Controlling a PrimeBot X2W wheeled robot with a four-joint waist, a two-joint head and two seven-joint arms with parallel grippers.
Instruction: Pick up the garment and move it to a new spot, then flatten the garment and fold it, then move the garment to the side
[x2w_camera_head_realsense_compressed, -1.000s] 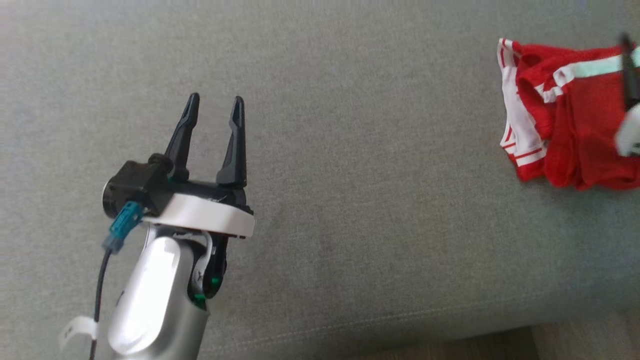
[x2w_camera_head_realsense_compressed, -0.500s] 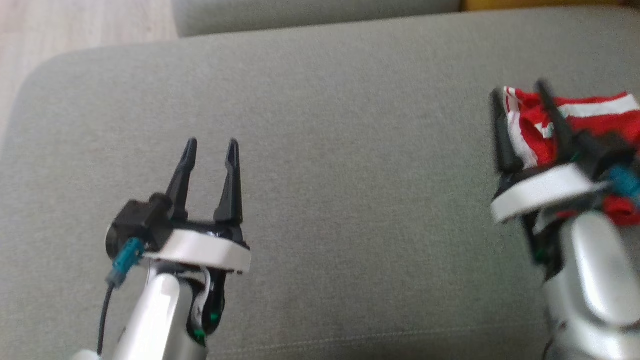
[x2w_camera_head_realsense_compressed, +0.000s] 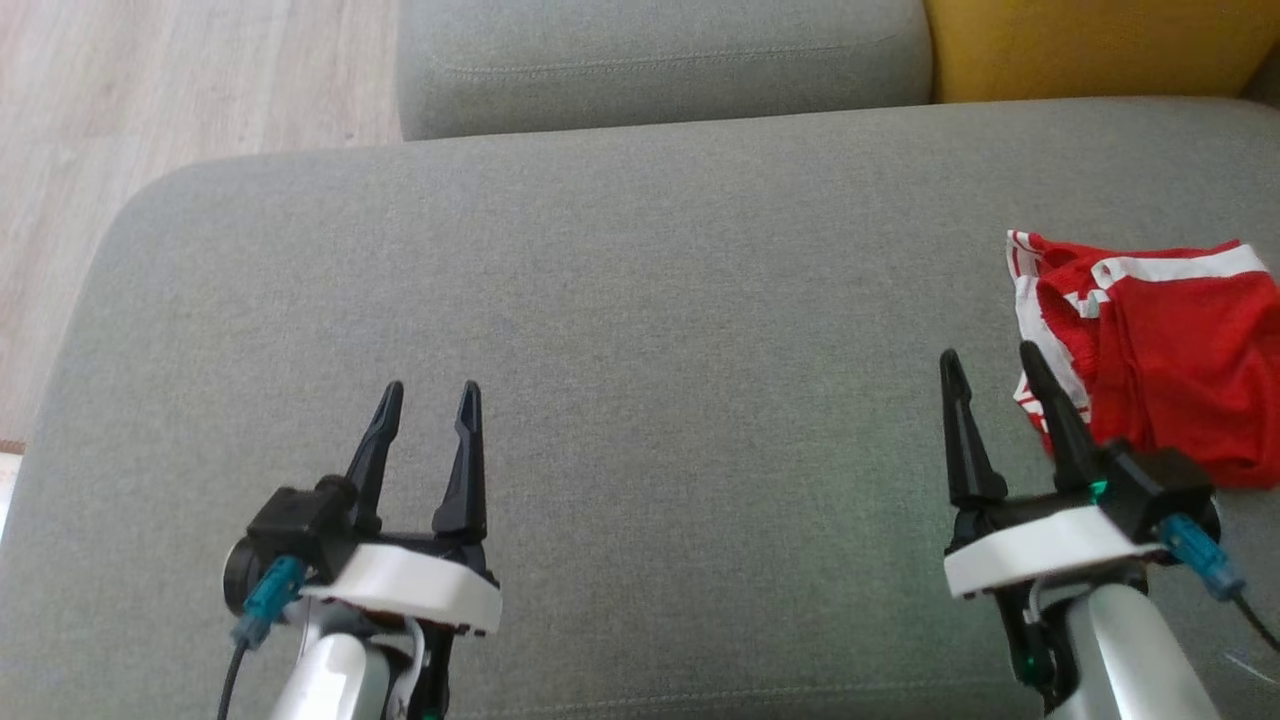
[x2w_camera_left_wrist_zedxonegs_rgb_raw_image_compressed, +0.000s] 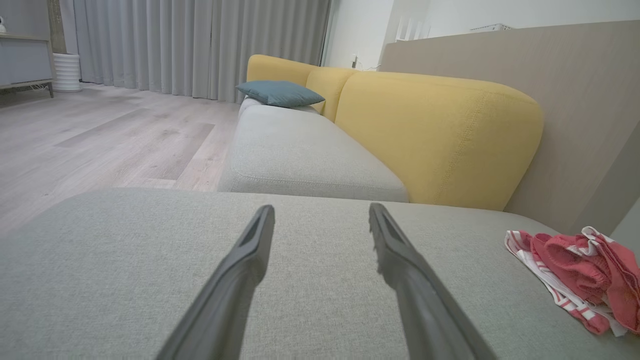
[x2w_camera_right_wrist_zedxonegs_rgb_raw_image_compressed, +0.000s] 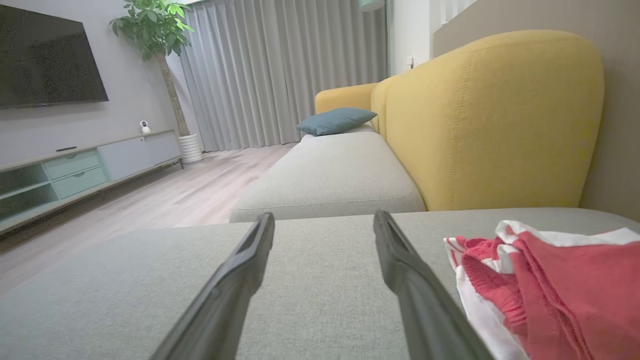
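Folded red white-trimmed garment (x2w_camera_head_realsense_compressed: 1170, 370) lies on coarse-woven grey cushion (x2w_camera_head_realsense_compressed: 640, 300).

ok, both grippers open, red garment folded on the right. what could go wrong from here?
1. The red cloth garment with white striped trim lies folded in layers on the grey fabric sofa cushion; a pinch may catch one layer only and lift it lopsided.
2. The right gripper sits beside its white edge; a low approach could push the cloth instead of gripping.
3. The left gripper is far across the cushion, so a two-handed flatten needs a long reach.
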